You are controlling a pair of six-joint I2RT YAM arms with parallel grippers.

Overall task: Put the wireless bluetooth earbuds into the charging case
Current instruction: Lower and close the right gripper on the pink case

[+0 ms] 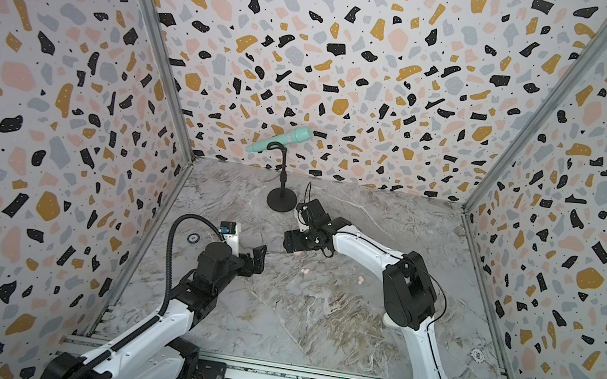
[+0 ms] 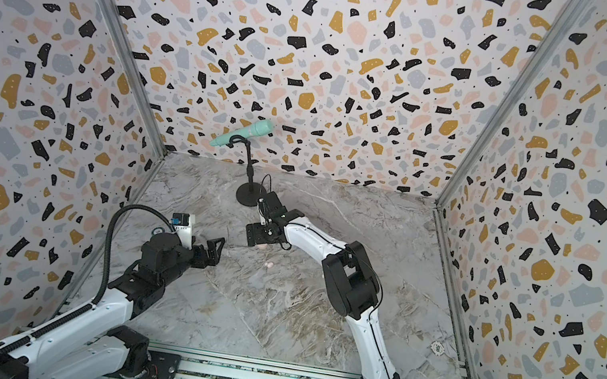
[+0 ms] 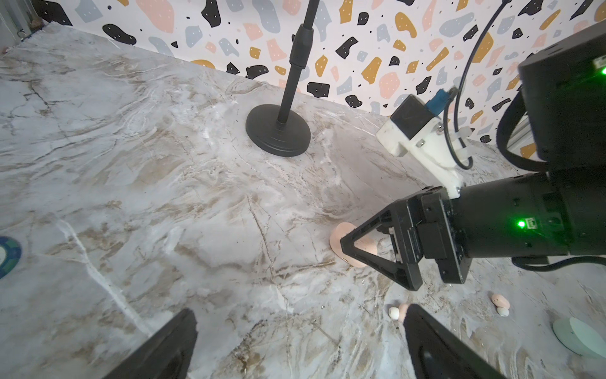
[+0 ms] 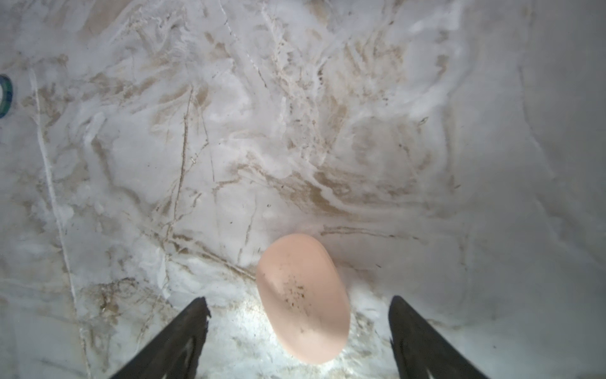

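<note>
Judging the task as just started: no buds seem to be in a case yet | top view: buds point(image 1: 305, 271) lie loose on tabletop point(image 1: 311, 327); left fingers point(image 1: 260, 254) spread wide, empty | left wrist: two bud pairs lie free, mint case point(image 3: 577, 334) near one pair | right wrist: right fingers point(image 4: 413, 328) spread wide on both sides of the closed pink case point(image 4: 301, 298), not touching it

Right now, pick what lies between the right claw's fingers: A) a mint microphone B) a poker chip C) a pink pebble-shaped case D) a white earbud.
C: in the right wrist view the pink pebble-shaped case lies on the marble table, in the gap of the open right claw, touching neither side.
</note>
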